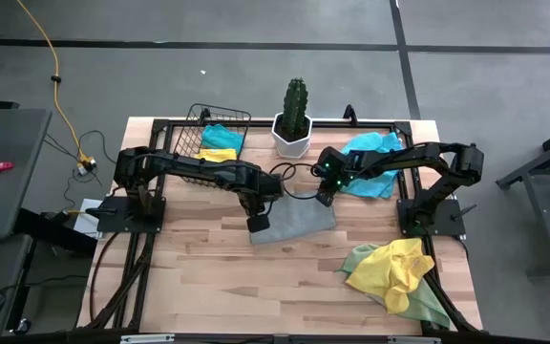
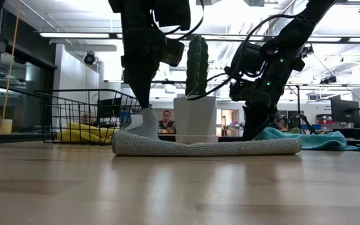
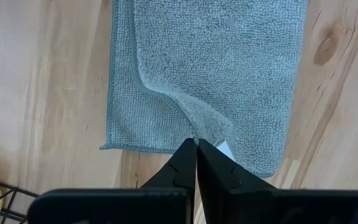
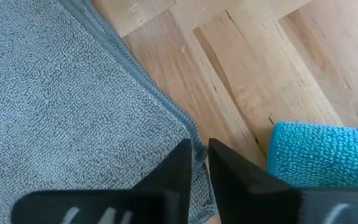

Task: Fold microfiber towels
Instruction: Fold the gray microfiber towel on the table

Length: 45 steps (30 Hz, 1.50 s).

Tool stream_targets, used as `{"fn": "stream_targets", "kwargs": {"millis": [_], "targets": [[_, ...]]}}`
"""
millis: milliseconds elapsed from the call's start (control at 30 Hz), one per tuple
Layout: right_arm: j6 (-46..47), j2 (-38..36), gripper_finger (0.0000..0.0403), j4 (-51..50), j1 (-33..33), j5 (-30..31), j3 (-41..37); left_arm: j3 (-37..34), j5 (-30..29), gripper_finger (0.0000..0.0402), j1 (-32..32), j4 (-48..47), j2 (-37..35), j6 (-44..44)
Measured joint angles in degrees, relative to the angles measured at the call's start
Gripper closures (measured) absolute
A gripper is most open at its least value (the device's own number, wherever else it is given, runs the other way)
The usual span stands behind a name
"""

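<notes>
Centrally on the wooden table (image 1: 218,277) lies the grey towel (image 1: 294,222), folded flat in front of the potted cactus (image 1: 295,115). Its top layer's corner is pinched and lifted by the left gripper (image 3: 196,144), whose fingers are pressed tight together on the cloth. At the towel's opposite edge the right gripper (image 4: 200,152) stands with fingers narrowly parted astride the hem. A turquoise towel (image 1: 369,164) lies just beyond; yellow and pale green towels (image 1: 396,272) are heaped near the right front corner, and the wire basket (image 1: 220,129) holds others.
</notes>
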Motion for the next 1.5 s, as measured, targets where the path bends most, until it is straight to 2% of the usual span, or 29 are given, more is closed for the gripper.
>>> {"fn": "stream_targets", "kwargs": {"millis": [167, 367, 567, 833, 1133, 1333, 1500], "targets": [[0.19, 0.0, 0.0398, 0.09, -0.13, 0.02, 0.0, 0.0, 0.0, 0.0402, 0.0, 0.0, 0.0, -0.01], [0.55, -1.38, 0.0401, 0.84, -0.15, 1.01, 0.0, -0.01, 0.0, 0.0401, 0.25, -0.94, -0.34, -0.01], [0.53, -8.27, 0.0402, -3.25, 0.82, 1.18, 0.0, -0.04, -1.7, 0.0402, 0.7, -2.18, -3.58, -0.95], [3.81, -20.59, 0.0402, -12.87, 6.41, 1.7, 0.0, -0.02, -2.45, 0.0401, -1.46, -1.34, -7.63, -2.88], [7.97, -23.49, 0.0403, -15.55, 15.36, 3.47, 0.0, -0.04, -7.44, 0.0402, -8.28, -0.48, -7.37, -7.28], [11.77, -23.34, 0.0403, -17.0, 18.78, 11.15, 0.0, -0.56, -16.81, 0.0401, -11.42, 0.05, -7.48, -9.01], [14.18, -22.48, 0.0403, -19.3, 19.02, 17.34, 0.0, -6.34, -19.33, 0.0401, -10.14, 0.62, -7.48, -10.18]]}}
